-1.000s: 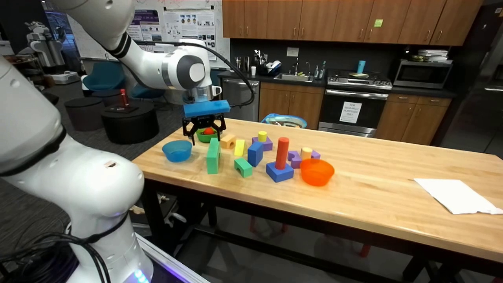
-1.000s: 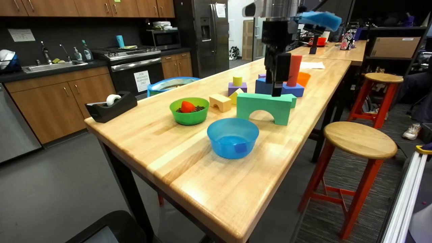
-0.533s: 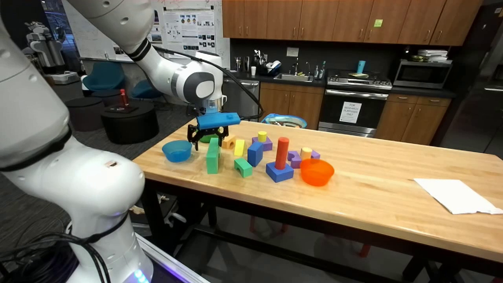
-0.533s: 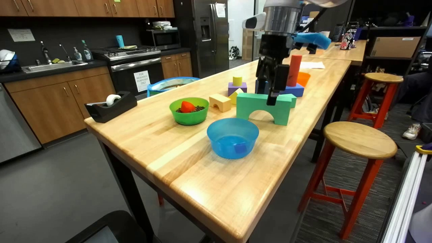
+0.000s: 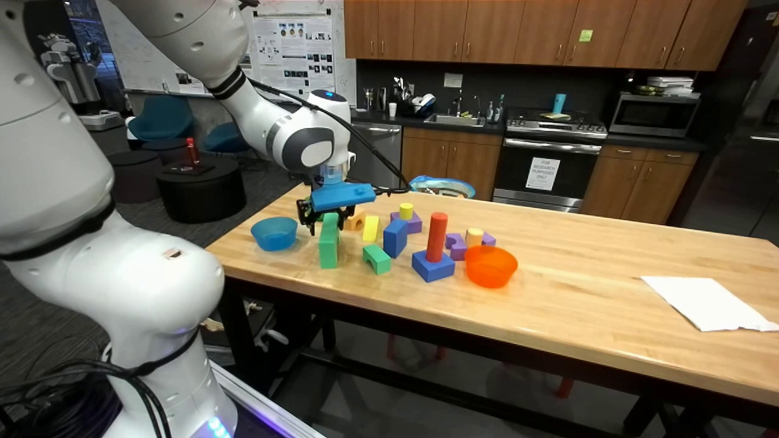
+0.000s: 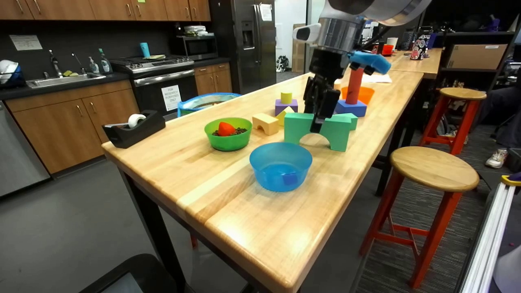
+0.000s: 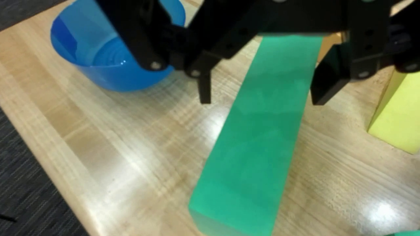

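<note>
- A black pincer (image 7: 262,102) hangs over a wooden worktop (image 7: 147,147), its jaws spread wide and holding nothing.
- Between those jaws lies the top bar of a green arch block (image 7: 252,147), which stands upright on its two feet. One jaw shows a clear gap from it; the other is so near that contact cannot be told.
- Near the pincer, past the jaw with the gap, sits a blue bowl (image 7: 126,80); on the pincer's opposite side is a yellow block (image 7: 402,114).
- Farther from the pincer, a green bowl (image 6: 230,142) holds a red piece (image 6: 226,129) and small dark bits (image 6: 241,131) (too tiny to identify).
- Well apart from the pincer, a red cylinder (image 5: 437,237) stands on a blue block (image 5: 429,272) near an orange bowl (image 5: 492,274).
- The green arch block looks stiff, light and hard to break, though its smooth faces may slip; the surest hold is probably mid-bar, squarely across the two flat faces above the opening.
</note>
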